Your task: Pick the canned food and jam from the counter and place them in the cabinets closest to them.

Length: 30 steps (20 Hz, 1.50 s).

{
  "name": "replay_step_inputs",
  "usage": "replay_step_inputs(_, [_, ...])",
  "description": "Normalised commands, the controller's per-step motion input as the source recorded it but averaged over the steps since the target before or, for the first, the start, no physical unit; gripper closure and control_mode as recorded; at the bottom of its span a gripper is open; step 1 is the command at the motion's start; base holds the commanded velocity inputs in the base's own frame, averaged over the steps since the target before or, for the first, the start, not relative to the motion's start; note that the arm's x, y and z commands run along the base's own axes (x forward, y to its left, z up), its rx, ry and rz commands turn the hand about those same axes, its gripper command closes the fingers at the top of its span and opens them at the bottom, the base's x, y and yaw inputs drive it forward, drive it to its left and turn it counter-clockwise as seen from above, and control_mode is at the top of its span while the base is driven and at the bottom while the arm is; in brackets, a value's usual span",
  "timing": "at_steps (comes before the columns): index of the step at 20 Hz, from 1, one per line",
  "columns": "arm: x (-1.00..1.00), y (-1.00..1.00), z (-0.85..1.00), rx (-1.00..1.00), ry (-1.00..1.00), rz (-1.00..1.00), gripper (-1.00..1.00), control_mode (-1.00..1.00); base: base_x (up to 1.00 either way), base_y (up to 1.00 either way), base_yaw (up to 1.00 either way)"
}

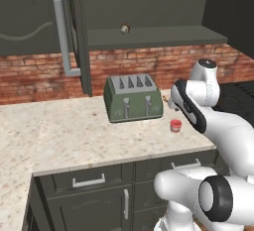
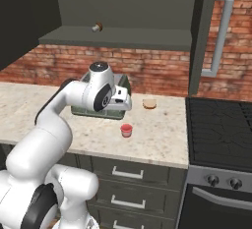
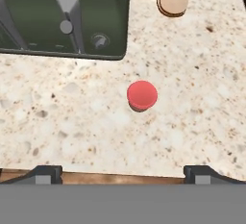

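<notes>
Hand (image 3: 123, 172) wide open, empty, above jam (image 3: 141, 94)

Jam (image 3: 141, 94): small red jar, upright on counter (image 3: 72, 127), near toaster.

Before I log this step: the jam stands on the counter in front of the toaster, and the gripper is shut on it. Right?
Not quite. The jam does stand on the counter in front of the toaster, but the gripper is open above it, holding nothing. The hand view shows its fingertips spread wide.
</notes>
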Motion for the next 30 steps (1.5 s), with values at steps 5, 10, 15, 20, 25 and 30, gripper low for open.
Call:
replay_step_inputs(5, [0.03,-0.04,-0.19,0.00,0.00,0.00,-1.00,-1.00,0.00,0.00,0.00])
replay_step_inputs(10, [0.06,-0.11,-0.29,-0.01,0.00,0.00,-1.00,-1.00,0.00,0.00,0.00])
replay_step_inputs(15, [0.11,-0.11,-0.30,0.00,0.00,0.00,-1.00,-1.00,0.00,0.00,0.00])
replay_step_inputs(20, [0.22,-0.03,-0.30,0.00,0.01,0.00,-1.00,-1.00,0.00,0.00,0.00])
replay_step_inputs(25, [0.25,-0.02,-0.29,0.00,0.02,0.00,-1.00,-1.00,0.00,0.00,0.00])
replay_step_inputs(30, [0.26,-0.06,-0.29,0.00,0.02,0.00,-1.00,-1.00,0.00,0.00,0.00])
